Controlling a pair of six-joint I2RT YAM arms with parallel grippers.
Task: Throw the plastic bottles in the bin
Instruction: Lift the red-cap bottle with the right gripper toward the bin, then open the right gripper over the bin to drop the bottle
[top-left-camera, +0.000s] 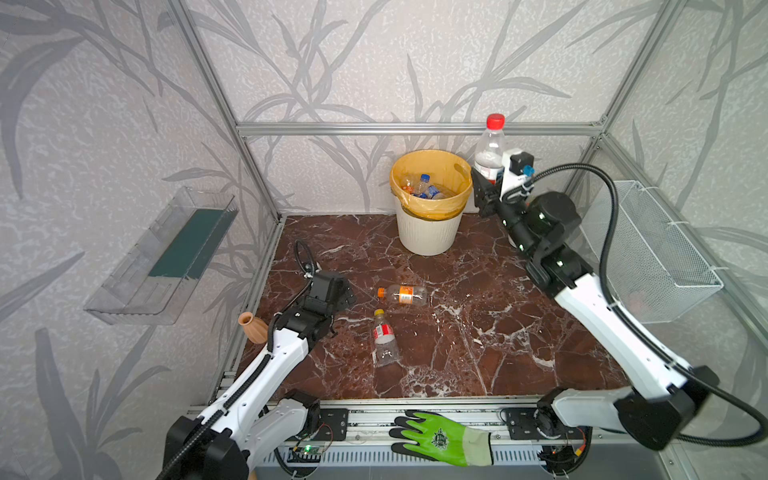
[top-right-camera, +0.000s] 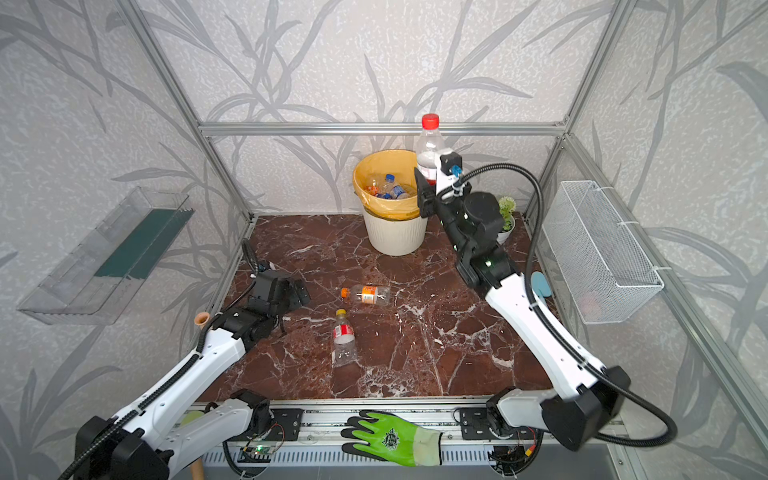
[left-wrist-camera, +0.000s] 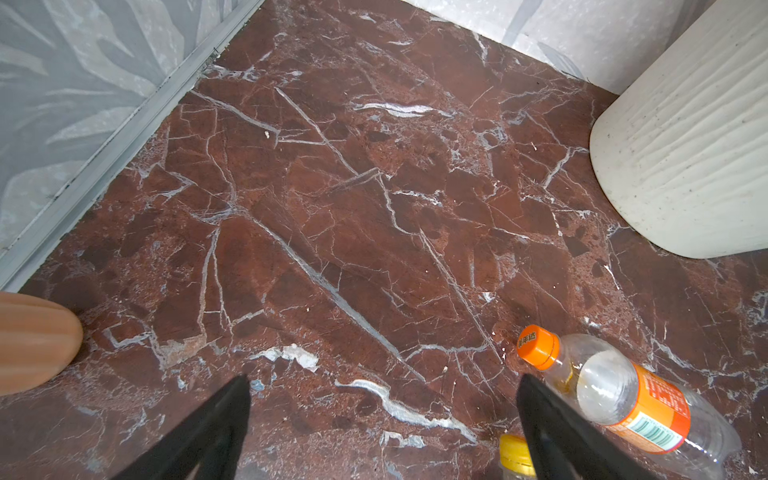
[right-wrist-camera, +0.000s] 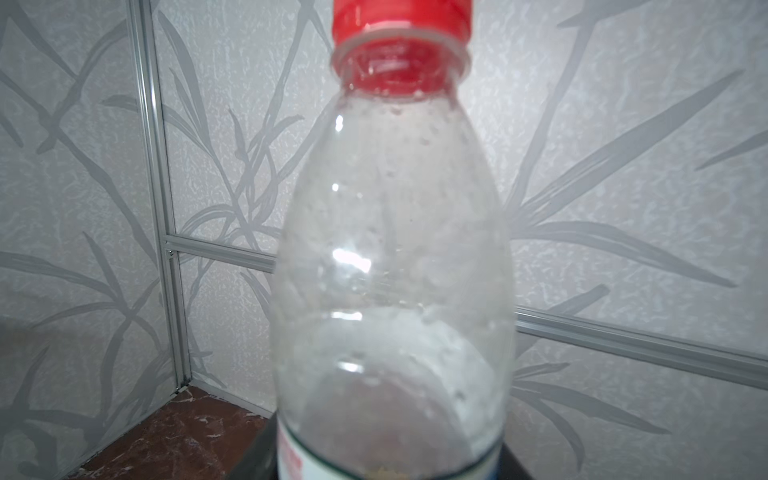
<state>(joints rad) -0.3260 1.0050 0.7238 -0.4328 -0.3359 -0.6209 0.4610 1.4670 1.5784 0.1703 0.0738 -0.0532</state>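
Tabletop: red-brown marble, with two bottles lying on it.
Bin: far middle, yellow-lined; the bottles inside are heaped and only partly visible.
Right claw: grasping the red-capped bottle, upright in the air just beside the bin's rim; its fingers are mostly hidden.
Left claw: released, spread wide, low over the tabletop.
Orange-capped bottle: lying just outside one left finger.
Yellow-capped bottle: lying nearer the front; in the left wrist view only its cap shows.
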